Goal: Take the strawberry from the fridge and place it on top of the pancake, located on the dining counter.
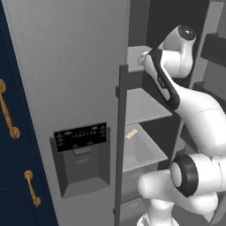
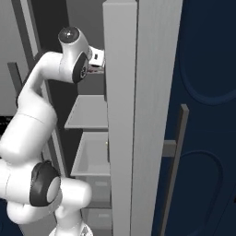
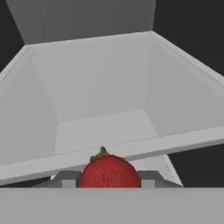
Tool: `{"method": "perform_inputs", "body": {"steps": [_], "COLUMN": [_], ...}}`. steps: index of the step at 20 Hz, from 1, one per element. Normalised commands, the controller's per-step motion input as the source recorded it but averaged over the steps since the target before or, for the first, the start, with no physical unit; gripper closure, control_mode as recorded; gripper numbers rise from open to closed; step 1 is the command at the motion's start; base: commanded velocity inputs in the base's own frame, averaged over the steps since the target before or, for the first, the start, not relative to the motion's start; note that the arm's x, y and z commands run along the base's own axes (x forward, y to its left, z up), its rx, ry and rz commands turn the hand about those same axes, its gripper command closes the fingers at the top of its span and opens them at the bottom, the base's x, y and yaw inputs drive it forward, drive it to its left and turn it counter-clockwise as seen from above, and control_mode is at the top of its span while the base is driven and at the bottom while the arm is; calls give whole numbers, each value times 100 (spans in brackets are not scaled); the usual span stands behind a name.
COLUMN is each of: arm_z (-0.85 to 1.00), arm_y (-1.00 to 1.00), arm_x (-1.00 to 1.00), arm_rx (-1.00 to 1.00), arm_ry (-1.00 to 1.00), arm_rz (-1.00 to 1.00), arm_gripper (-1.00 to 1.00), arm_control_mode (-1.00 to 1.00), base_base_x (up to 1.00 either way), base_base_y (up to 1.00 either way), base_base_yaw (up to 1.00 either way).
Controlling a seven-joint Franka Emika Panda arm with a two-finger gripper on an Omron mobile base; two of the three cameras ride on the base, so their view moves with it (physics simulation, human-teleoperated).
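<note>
The strawberry (image 3: 109,171), red with a green tip, sits between my two dark fingertips (image 3: 68,179) in the hand view. My gripper (image 3: 108,181) is shut on it, with a finger pressed against each side. Beyond it lies a grey bin (image 3: 100,87) inside the fridge (image 1: 66,66). In the base views my arm reaches up into the open fridge at its top shelf (image 1: 137,55), and the hand (image 2: 96,57) is partly hidden behind the door edge. The pancake and the dining counter are out of view.
The shut grey fridge door with its black dispenser panel (image 1: 81,137) stands to the left. A middle shelf (image 1: 141,106) and a drawer (image 1: 141,152) lie below the hand. Navy cupboards (image 1: 13,132) with gold handles flank the fridge, and the open door's edge (image 2: 120,115) stands close on the right.
</note>
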Motion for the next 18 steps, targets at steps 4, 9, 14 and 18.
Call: {"method": "perform_inputs", "body": {"steps": [4, 9, 14, 18], "arm_z": [-17, -84, -100, -98], "arm_y": [0, 2, -4, -2], "arm_x": [-100, -100, -100, -91], "arm_rx": [-12, -22, -12, 0], "arm_ry": [29, 31, 14, 9], "arm_rz": [23, 5, -3, -11], "arm_gripper": [100, 100, 100, 100], "arm_control_mode": [-100, -100, -100, -100], "base_base_x": [0, 0, 0, 0], "base_base_y": [0, 0, 0, 0], "base_base_yaw": [0, 0, 0, 0]}}
